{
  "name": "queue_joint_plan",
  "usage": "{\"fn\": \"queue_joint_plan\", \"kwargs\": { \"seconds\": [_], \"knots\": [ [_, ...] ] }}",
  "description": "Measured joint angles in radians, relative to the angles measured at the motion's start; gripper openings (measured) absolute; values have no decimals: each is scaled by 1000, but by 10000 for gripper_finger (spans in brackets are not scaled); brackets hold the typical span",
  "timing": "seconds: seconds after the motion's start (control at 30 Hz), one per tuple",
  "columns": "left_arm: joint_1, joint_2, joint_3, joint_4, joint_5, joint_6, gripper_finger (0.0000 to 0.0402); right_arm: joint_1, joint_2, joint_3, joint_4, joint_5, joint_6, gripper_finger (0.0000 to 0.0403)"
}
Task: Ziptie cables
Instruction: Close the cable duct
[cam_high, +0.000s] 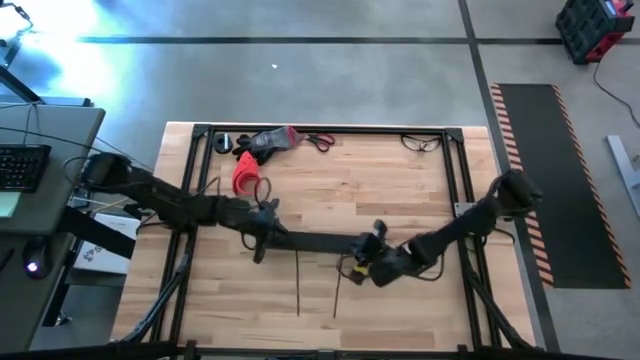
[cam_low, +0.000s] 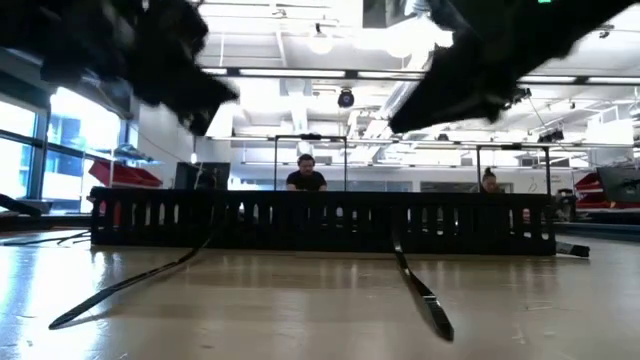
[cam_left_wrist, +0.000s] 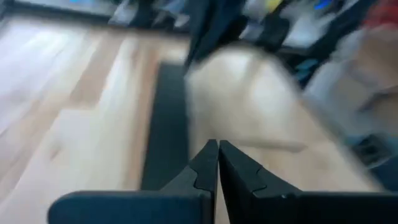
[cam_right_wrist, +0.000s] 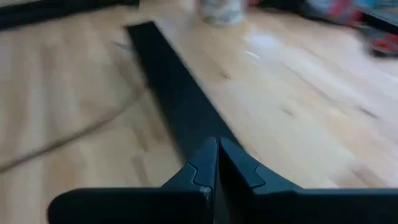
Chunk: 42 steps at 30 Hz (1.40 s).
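High view shows the wooden surface (cam_high: 400, 190) inside its black frame, and across its middle the long black slotted channel (cam_high: 310, 240), with one arm reaching to each end. The left hand (cam_high: 262, 215) hangs over the channel's left end and the right hand (cam_high: 375, 262) by its right end; both are clenched and empty, fingertips pressed together in each wrist view. Two thin dark strips (cam_high: 298, 285) lie on the wood just in front of the channel. No bunch of cables can be made out in any view, so their place cannot be told. To do this step well, my judgement is that each hand should lift clear, release its fingers, and locate the cables before descending.
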Motion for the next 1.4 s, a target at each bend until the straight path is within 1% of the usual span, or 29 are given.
{"fn": "queue_joint_plan", "kwargs": {
  "seconds": [0.1, 0.2, 0.27, 0.33, 0.37, 0.4, 0.5, 0.6, 0.67, 0.73, 0.83, 0.9, 1.0, 1.07, 1.1, 1.2, 1.4],
  "knots": [
    [21, -34, 8, -2, 89, 1, 0, -62, 45, 1, 155, -127, -124, 0],
    [18, -8, 4, -18, 109, -19, 0, -118, 123, 1, 298, -203, -201, 0],
    [5, 57, 6, -18, 79, -27, 0, -152, 189, 2, 353, -254, -222, 0],
    [-5, 154, 5, -27, 38, -49, 0, -180, 254, 7, 402, -308, -228, 0],
    [-6, 205, 3, -4, 34, -62, 0, -193, 278, 9, 404, -348, -208, 0],
    [-7, 249, 9, 11, 34, -77, 0, -200, 295, 9, 410, -364, -191, 0],
    [-8, 347, 19, 82, 47, -115, 0, -204, 318, 11, 425, -357, -167, 0],
    [-7, 358, 15, 120, 64, -120, 0, -188, 292, 10, 410, -330, -214, 0],
    [-1, 316, 10, 111, 67, -113, 0, -177, 244, 5, 380, -307, -269, 0],
    [14, 239, 5, 56, 70, -109, 0, -174, 183, -4, 318, -281, -321, 0],
    [34, 84, 5, -95, 62, -104, 0, -173, 77, 0, 218, -250, -340, 0],
    [43, -43, 7, -264, 24, -105, 0, -172, 15, 0, 110, -215, -301, 0],
    [35, -182, 4, -556, -43, -115, 0, -158, -26, -2, -68, -197, -208, 0],
    [20, -246, 4, -670, -69, -135, 0, -146, -36, 0, -129, -196, -139, 0],
    [12, -264, 2, -700, -79, -147, 0, -138, -35, 1, -154, -197, -108, 0],
    [-2, -283, -48, -680, -95, -191, 0, -119, 8, -5, -190, -219, -51, 0],
    [-6, -234, -160, -480, -102, -254, 0, -93, 58, -24, -178, -180, 14, 0]
  ]
}}
